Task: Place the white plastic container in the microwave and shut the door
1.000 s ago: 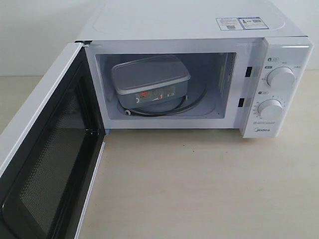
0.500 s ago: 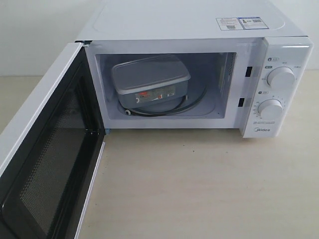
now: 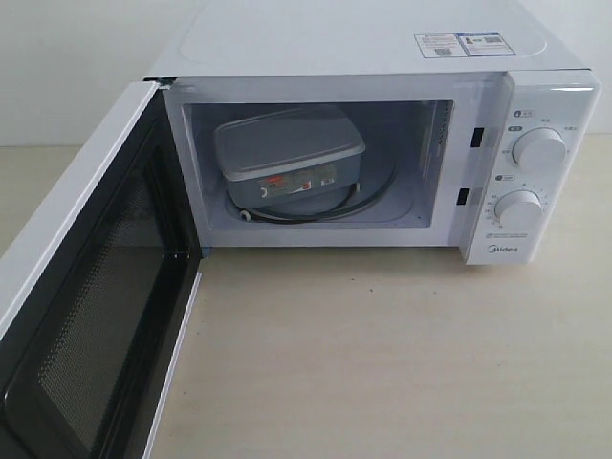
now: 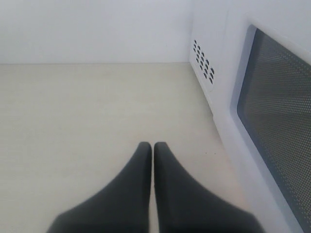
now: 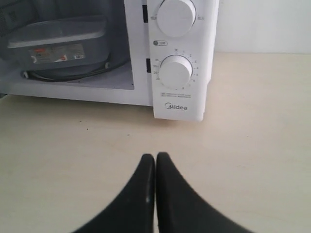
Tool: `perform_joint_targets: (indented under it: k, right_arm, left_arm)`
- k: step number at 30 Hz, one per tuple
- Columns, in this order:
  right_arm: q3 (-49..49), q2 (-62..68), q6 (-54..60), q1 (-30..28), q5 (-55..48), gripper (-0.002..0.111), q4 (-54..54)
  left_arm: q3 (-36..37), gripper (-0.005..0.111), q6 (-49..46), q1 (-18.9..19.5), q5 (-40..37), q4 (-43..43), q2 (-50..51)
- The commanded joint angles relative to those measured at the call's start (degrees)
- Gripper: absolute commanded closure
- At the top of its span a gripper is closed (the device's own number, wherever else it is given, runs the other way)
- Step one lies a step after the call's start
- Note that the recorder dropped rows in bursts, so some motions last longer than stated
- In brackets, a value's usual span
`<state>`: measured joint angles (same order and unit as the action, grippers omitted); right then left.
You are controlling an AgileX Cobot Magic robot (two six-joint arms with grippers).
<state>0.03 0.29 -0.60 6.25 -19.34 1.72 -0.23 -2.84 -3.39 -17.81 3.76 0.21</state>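
Observation:
The white plastic container [image 3: 287,158] sits inside the microwave [image 3: 382,48] on the glass turntable, its red-and-white label facing out; the right wrist view also catches the container [image 5: 58,41]. The door [image 3: 86,316] stands wide open, swung out to the left, mesh window facing inward. Neither gripper shows in the exterior view. My left gripper [image 4: 152,145] is shut and empty, over the table just outside the door's outer face [image 4: 277,111]. My right gripper [image 5: 155,156] is shut and empty, low over the table in front of the dial panel [image 5: 176,72].
A beige tabletop [image 3: 382,354] stretches in front of the microwave. A plain white wall [image 4: 97,29] lies behind. Vent holes [image 4: 204,60] mark the microwave's side near the left gripper. Two round dials [image 3: 521,208] sit on the right-hand panel.

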Motion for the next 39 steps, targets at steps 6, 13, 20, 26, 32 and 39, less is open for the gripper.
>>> perform_joint_targets:
  k: [6, 13, 20, 26, 32, 39]
  right_arm:
    - [0.0, -0.3, -2.7, -9.1, -0.2, 0.108, 0.2]
    - [0.0, -0.3, -2.7, -9.1, -0.2, 0.108, 0.3]
    - [0.0, -0.3, -2.7, -9.1, -0.2, 0.108, 0.3]
    - [0.0, -0.3, -2.7, -9.1, -0.2, 0.108, 0.3]
    - [0.0, -0.3, -2.7, -9.1, 0.2, 0.108, 0.3]
    - [0.0, -0.3, -2.7, -9.1, 0.5, 0.108, 0.3]
  left_arm:
    - [0.2, 0.102, -0.1, 0.3, 0.2, -0.1, -0.2]
    - [0.2, 0.102, -0.1, 0.3, 0.2, -0.1, -0.2]
    - [0.2, 0.102, -0.1, 0.3, 0.2, -0.1, -0.2]
    - [0.2, 0.102, -0.1, 0.3, 0.2, -0.1, -0.2]
    - [0.2, 0.102, -0.1, 0.3, 0.2, -0.1, -0.2]
    - [0.2, 0.102, -0.1, 0.3, 0.2, -0.1, -0.2]
